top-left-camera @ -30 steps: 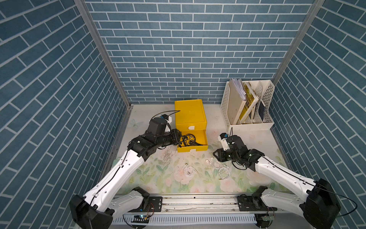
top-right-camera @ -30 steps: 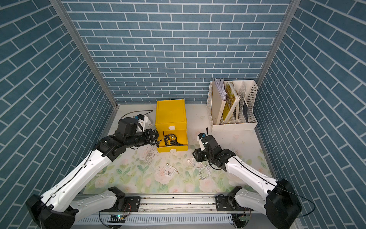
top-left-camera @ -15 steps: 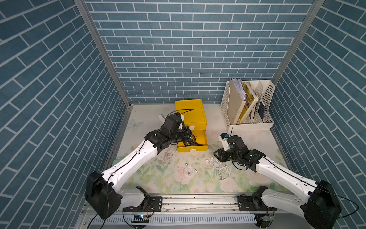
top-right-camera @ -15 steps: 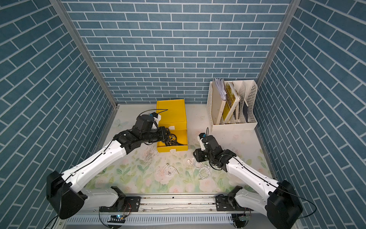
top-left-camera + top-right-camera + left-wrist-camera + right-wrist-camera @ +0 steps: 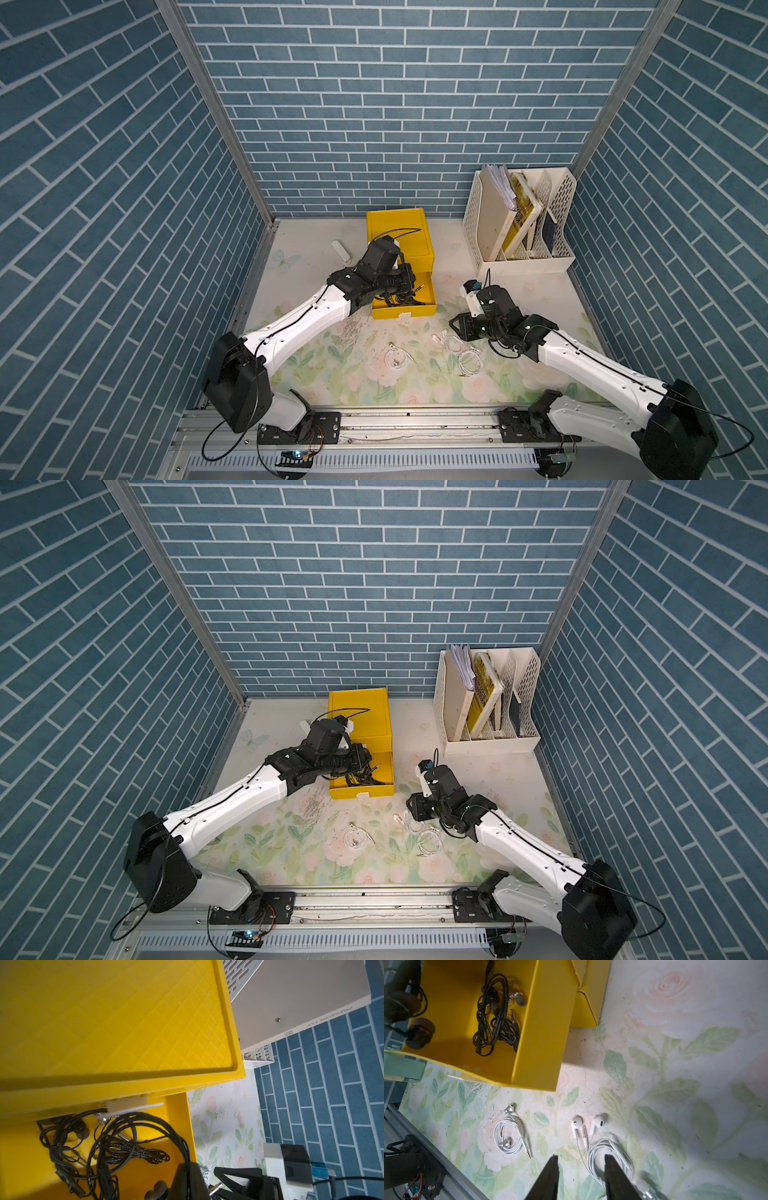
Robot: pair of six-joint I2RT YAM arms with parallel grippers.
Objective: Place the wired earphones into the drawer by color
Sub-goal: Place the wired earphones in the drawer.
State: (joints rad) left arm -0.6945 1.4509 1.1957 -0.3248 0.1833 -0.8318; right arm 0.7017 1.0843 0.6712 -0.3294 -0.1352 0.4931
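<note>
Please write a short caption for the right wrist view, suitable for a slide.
Open right pincer over white earphones on the mat; black earphones lie in the drawer.

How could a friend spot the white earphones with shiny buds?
Find the yellow drawer box on the flowery mat. In front of its open drawer lies a small white coil, alone. Its buds are silvery metal; the neighbouring coil, by the right gripper, has plain white buds.
</note>
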